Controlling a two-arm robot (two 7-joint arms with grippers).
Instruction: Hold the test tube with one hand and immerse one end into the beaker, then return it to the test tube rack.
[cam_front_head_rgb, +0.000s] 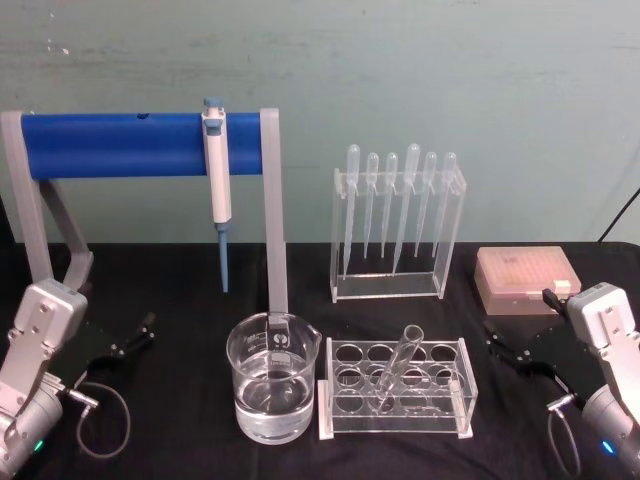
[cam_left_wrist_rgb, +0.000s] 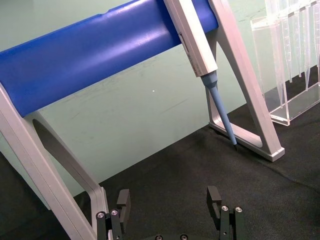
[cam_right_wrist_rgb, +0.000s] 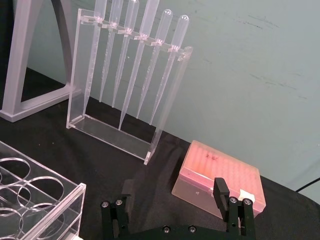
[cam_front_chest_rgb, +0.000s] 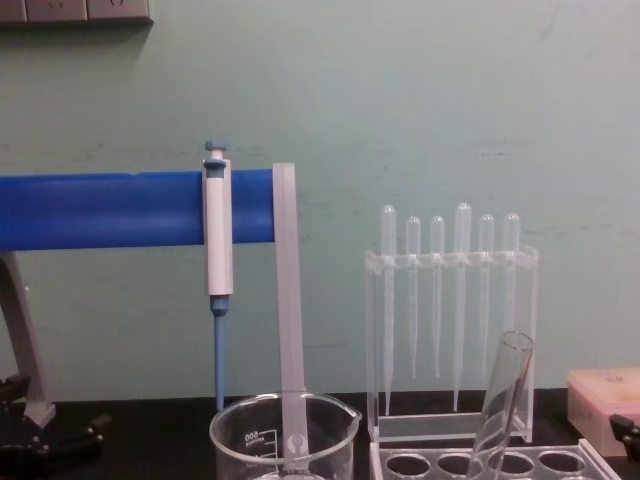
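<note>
In the head view, a black cloth-covered worktop (cam_front_head_rgb: 180, 420) carries one wide clear glass beaker (cam_front_head_rgb: 273, 390) with a pour spout, white printed marks and clear liquid in its lower part. Just beside it stands one clear acrylic test tube rack (cam_front_head_rgb: 460, 395) with two rows of round holes. One clear glass test tube (cam_front_head_rgb: 398, 365) with a flared rim leans tilted in a rack hole. Behind hang one blue-and-white pipettor (cam_front_head_rgb: 217, 180) on a blue cylindrical bar (cam_front_head_rgb: 110, 145), and six thin plastic pipettes (cam_front_head_rgb: 400, 200) with bulb tops in a clear stand. A pink translucent tip box (cam_front_head_rgb: 527, 280) lies at the right. The black two-fingered left pincer (cam_front_head_rgb: 140, 335) and right pincer (cam_front_head_rgb: 500, 345) sit low at either side on silver wrists angled inward, well apart from the rack.

The left wrist view has the left pincer (cam_left_wrist_rgb: 169, 197) released, fingers spread with nothing between.

In the right wrist view the right pincer (cam_right_wrist_rgb: 171, 192) is likewise released and empty, near the rack's corner (cam_right_wrist_rgb: 35, 200).

The chest view shows the tube (cam_front_chest_rgb: 500, 400) slanting up out of the rack, apart from the beaker (cam_front_chest_rgb: 283, 440).
</note>
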